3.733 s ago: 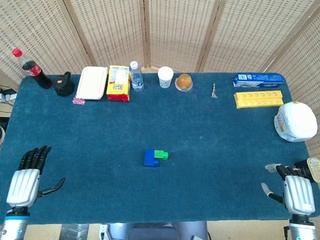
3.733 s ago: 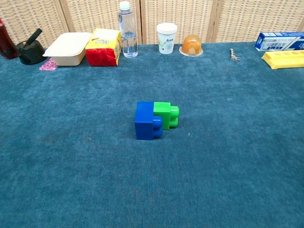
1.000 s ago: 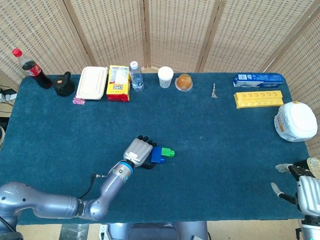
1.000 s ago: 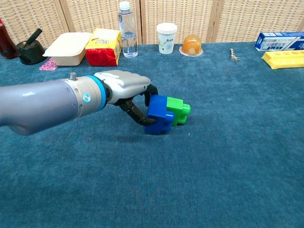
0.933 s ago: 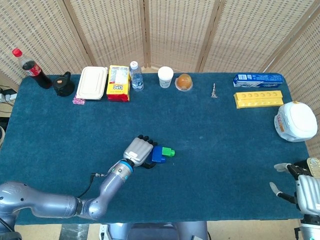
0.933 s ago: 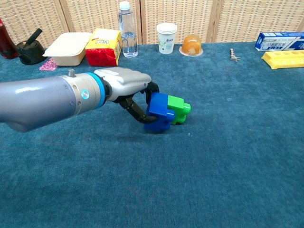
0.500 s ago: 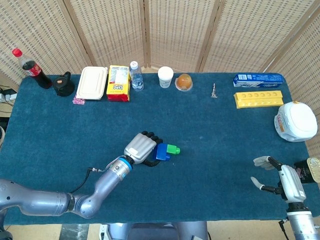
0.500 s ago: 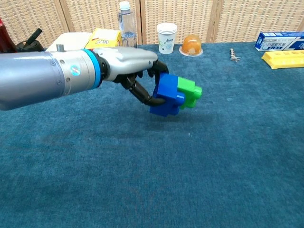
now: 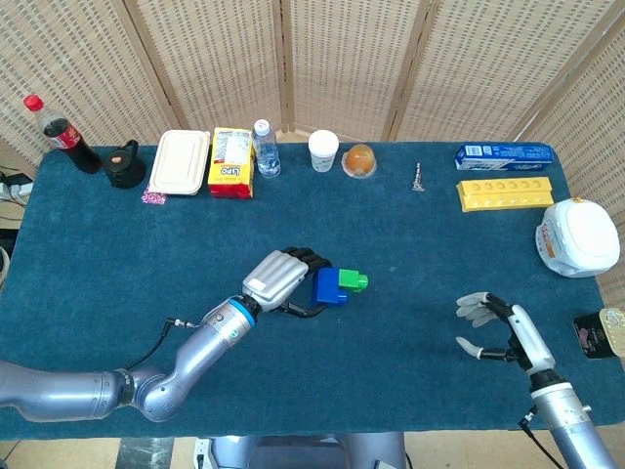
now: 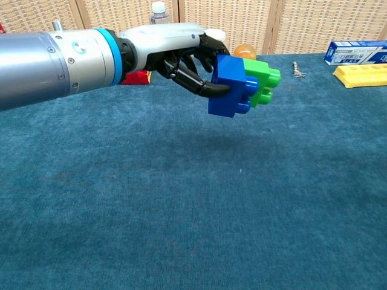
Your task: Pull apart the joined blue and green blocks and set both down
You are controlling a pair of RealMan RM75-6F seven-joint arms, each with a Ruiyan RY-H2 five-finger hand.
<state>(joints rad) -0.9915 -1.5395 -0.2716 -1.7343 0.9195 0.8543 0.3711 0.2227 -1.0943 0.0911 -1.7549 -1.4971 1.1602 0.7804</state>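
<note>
Blue block [image 10: 231, 86] and green block [image 10: 260, 81] are joined, the green one stuck to the side of the blue one that faces away from the left hand [image 10: 184, 51]. That hand grips the blue block between its dark fingers [image 10: 195, 83], with the thumb on the block's near side and the other fingers on its far side. The green block is touched by nothing but the blue one. In the chest view the pair hangs clear of the table [image 10: 193, 217], with a faint shadow on the cloth below it. In the head view the same pair [image 9: 338, 284] shows near the middle of the blue-covered table, with the left hand [image 9: 280, 281] just to its left and the grey forearm running off toward the lower left corner.

Well apart from the blocks, near the lower right of the head view, the right hand [image 9: 490, 326] holds nothing, its pale fingers spread apart above the cloth.

Along the far edge of the table stand a cola bottle [image 9: 61, 133], a white lidded box [image 9: 181, 163], a yellow carton [image 9: 231, 162], a water bottle [image 9: 265, 149], a paper cup [image 9: 323, 150], a blue box [image 9: 504, 154] and a yellow tray [image 9: 505, 192].
</note>
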